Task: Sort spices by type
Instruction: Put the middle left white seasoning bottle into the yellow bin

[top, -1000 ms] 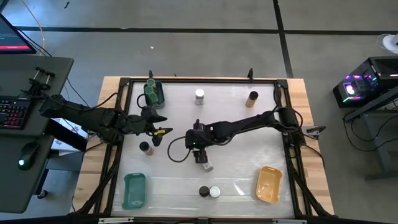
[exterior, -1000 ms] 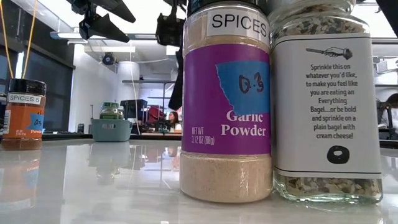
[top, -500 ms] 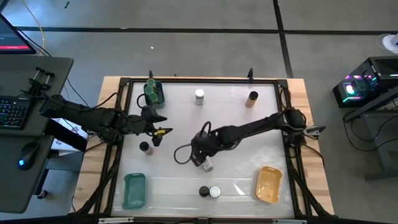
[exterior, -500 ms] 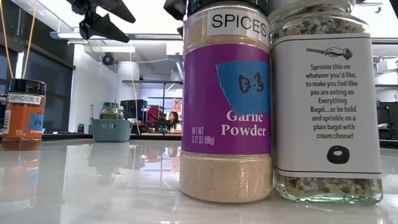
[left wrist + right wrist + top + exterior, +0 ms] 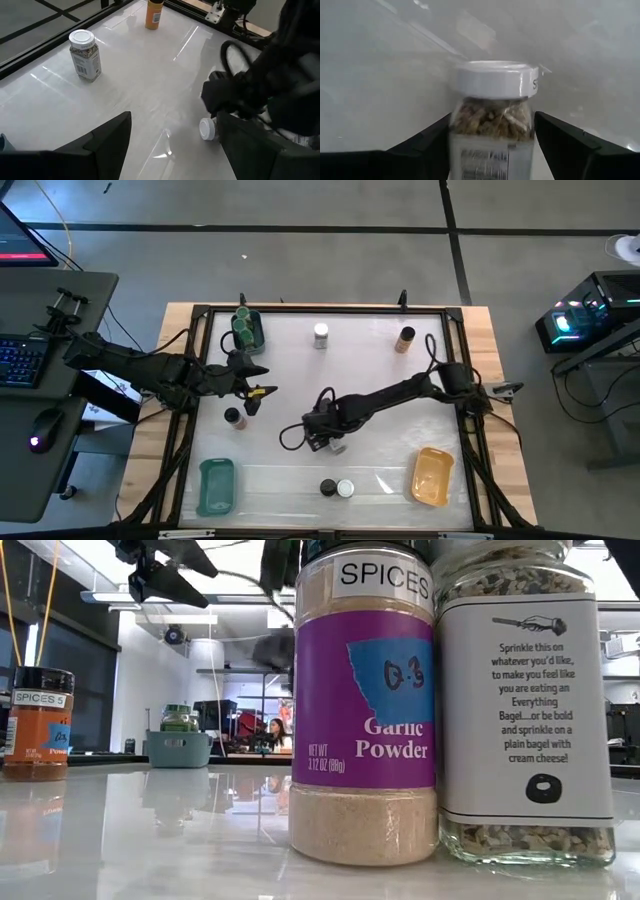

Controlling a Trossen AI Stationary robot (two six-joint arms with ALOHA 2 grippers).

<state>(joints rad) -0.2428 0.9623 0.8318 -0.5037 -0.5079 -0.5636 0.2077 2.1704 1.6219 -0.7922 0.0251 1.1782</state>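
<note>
Dark tray holds green-lidded jars; right fingers straddle white-lidded jar (left fingers wide)

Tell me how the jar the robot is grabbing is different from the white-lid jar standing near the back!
The white-lidded glass jar between the right gripper's fingers lies tipped on its side on the white table; the white-lidded glass jar near the back stands upright. The first has black fingers on both sides of it; the second stands alone, untouched. The left gripper waits open, empty. Both jars have white lids and speckled seasoning inside.
</note>
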